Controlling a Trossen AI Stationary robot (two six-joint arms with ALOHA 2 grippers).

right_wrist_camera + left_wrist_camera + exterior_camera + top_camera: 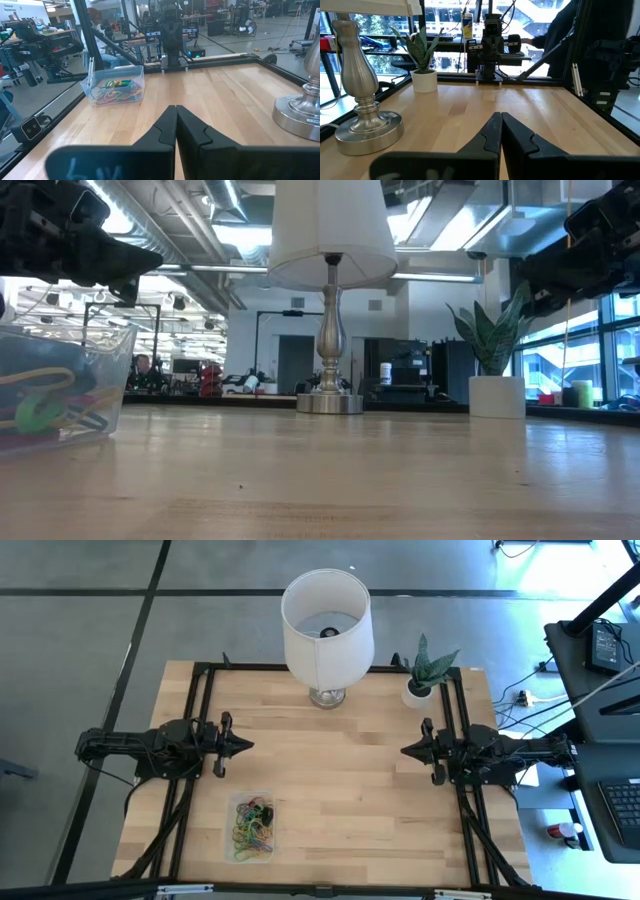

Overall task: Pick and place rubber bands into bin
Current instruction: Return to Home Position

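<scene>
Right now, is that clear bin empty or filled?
Not empty: the bin holds a tangle of coloured rubber bands, visible from above and through its wall.

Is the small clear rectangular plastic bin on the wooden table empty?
No, the high view shows many thin coloured rubber bands lying inside the clear plastic bin.

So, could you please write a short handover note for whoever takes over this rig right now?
Left gripper: shut, empty, held above the table's left side, pointing inward.
Right gripper: shut, empty, above the right side, facing the left one.
The bin sits near the front edge, left of centre. The rubber bands lie tangled inside it.
Done: no loose band shows on the table in any view.
Left: probably nothing more to pick; just confirm both arms are parked.
The lamp and plant stand at the back.
</scene>
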